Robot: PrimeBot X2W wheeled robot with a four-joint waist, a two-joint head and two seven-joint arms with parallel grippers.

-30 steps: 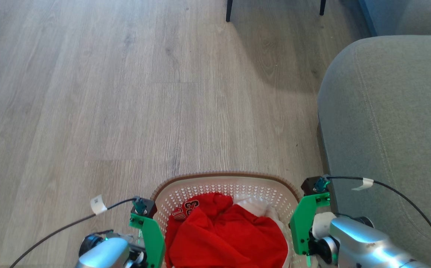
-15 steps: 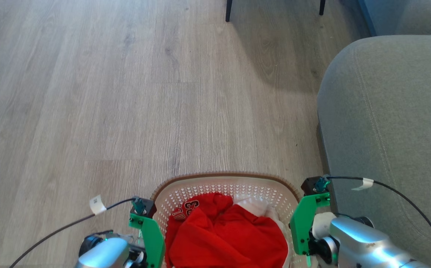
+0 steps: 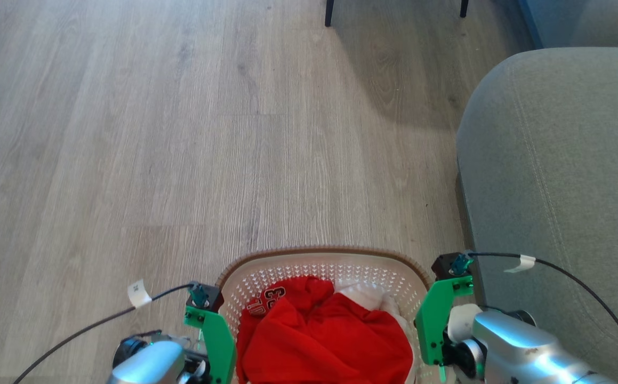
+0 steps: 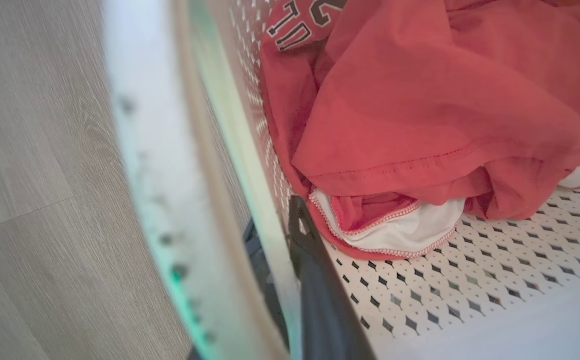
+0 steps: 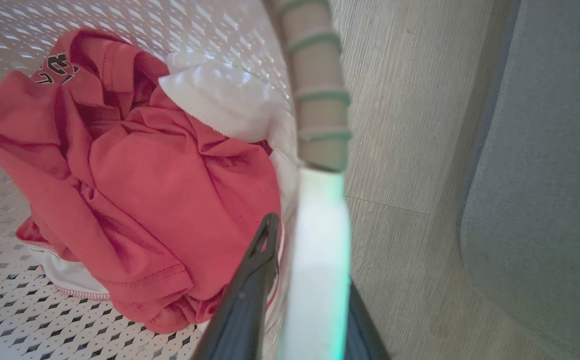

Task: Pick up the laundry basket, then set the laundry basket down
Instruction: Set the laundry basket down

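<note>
The laundry basket, cream with perforated walls and a brown rim, sits at the bottom middle of the head view between my two green wrist brackets. A red garment and some white cloth fill it. In the left wrist view my left gripper is shut across the basket's left side, one finger inside and one outside. In the right wrist view my right gripper clamps the right handle the same way, with its dark finger against the red garment.
A grey sofa arm stands close on the right, almost beside my right wrist. Two dark furniture legs rise at the top edge. Grey wood floor stretches ahead and to the left.
The floor and furniture have shifted slightly, so the camera moved. The basket and both grippers keep the same places relative to each other.
</note>
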